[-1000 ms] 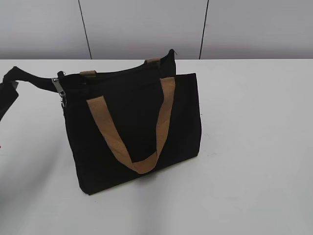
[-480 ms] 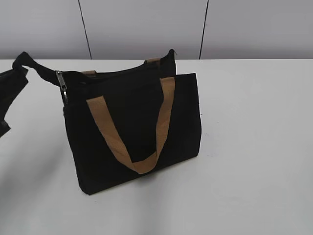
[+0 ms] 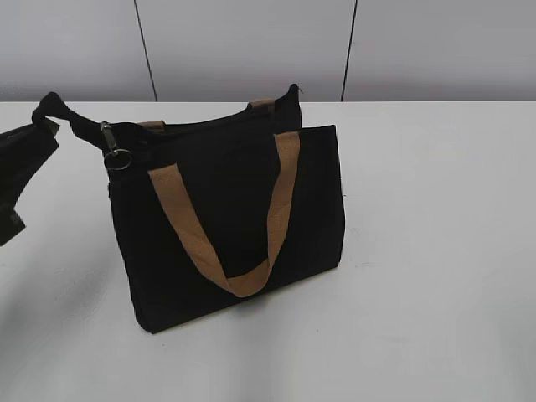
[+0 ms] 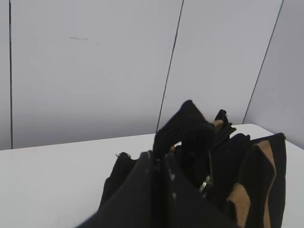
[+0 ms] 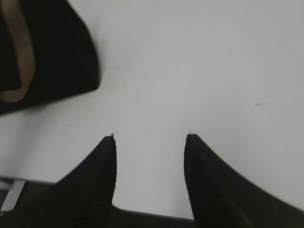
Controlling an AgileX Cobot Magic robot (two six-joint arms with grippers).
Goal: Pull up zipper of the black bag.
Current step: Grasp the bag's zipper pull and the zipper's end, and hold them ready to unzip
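Note:
The black bag (image 3: 234, 218) stands upright on the white table (image 3: 435, 251), with tan handles (image 3: 280, 201). The zipper (image 3: 107, 134) sits at the bag's top left end, and its ring pull (image 3: 118, 159) hangs below it. My left gripper (image 3: 48, 127) is shut on a black fabric tab at the left end of the zip line and holds it raised. In the left wrist view the fingers (image 4: 142, 190) pinch that tab (image 4: 183, 126), and the zipper (image 4: 205, 184) shows just right of them. My right gripper (image 5: 149, 137) is open and empty over bare table; it does not show in the exterior view.
A grey panelled wall (image 3: 251, 46) runs behind the table's far edge. In the right wrist view a corner of the bag (image 5: 52, 52) lies at the upper left, apart from the fingers.
The left gripper has lifted the fabric tab up and to the right. The slider has risen slightly, and its ring pull now hangs in plain view. The bag has stayed in place.

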